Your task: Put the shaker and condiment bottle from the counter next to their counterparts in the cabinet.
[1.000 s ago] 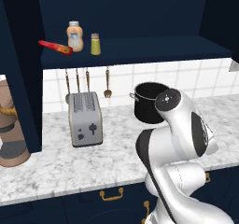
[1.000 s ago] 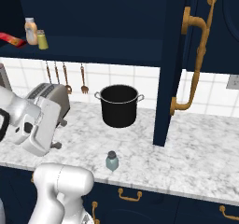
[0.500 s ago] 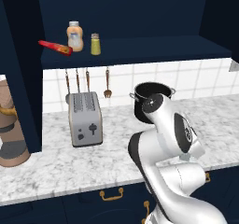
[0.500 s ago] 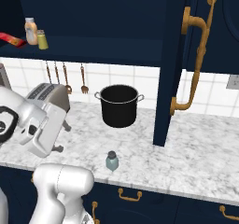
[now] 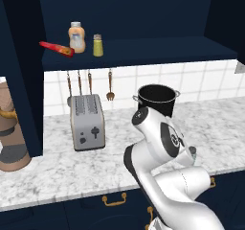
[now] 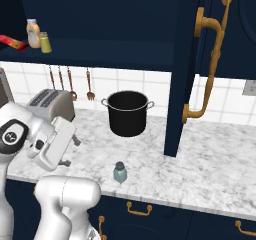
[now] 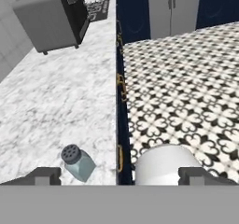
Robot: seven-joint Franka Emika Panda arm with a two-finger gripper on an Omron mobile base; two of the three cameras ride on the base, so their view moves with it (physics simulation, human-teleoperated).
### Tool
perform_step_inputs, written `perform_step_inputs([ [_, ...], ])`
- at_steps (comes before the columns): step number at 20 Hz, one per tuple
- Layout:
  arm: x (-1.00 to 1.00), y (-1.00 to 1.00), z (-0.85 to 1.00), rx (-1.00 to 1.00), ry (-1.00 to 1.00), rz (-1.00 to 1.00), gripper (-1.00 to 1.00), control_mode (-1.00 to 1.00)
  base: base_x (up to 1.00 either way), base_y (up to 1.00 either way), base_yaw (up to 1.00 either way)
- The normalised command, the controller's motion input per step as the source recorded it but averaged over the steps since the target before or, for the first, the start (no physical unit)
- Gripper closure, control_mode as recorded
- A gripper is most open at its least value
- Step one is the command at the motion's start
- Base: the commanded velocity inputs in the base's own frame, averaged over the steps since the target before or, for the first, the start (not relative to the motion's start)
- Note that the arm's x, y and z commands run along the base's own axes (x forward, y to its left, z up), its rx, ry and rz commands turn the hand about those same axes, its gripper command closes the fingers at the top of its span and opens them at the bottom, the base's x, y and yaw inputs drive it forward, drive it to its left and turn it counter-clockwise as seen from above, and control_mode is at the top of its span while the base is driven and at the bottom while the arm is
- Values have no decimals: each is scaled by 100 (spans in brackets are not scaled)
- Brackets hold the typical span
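A: Where does the shaker (image 6: 119,172) stand?

B: Upright on the marbled desk (image 6: 210,169), close to its front edge, well in front of the black pot (image 6: 128,113). In the hand view the shaker (image 7: 77,163) sits low in the picture, just beside the left fingertip (image 7: 43,175), with its perforated grey cap turned toward the camera.

A: And the tool?

B: The tool (image 7: 119,175) hangs over the front edge of the desk with its jaws spread wide and nothing between them. The shaker lies toward the left finger rather than centred in the gap; whether it is touched cannot be told. Part of the gap looks past the desk edge to the patterned floor (image 7: 186,87) below.

A: The condiment bottle?

B: The red condiment bottle (image 5: 56,48) lies on its side at the left end of the shelf in the navy cabinet (image 5: 143,13), just beside the fat orange bottle (image 5: 76,37). The yellow-green shaker (image 5: 97,45) stands upright to the right of that bottle.

A: Anything else on the desk?

B: A grey toaster (image 5: 87,121) stands to the left of the pot, under utensils hanging on the tiled wall.
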Motion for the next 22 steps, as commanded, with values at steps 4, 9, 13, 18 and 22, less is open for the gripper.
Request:
perform_step_inputs([
  [4, 9, -21, -58, -1, -14, 0, -100, -100, 0, 0, 0],
  [9, 7, -17, -61, -2, -14, 0, -100, -100, 0, 0, 0],
  [13, 21, -16, -64, -3, -13, 3, -100, -100, 0, 0, 0],
  [18, 27, -18, -59, -2, -10, 4, -100, -100, 0, 0, 0],
  [22, 22, -25, -49, 0, -9, 4, -100, -100, 0, 0, 0],
])
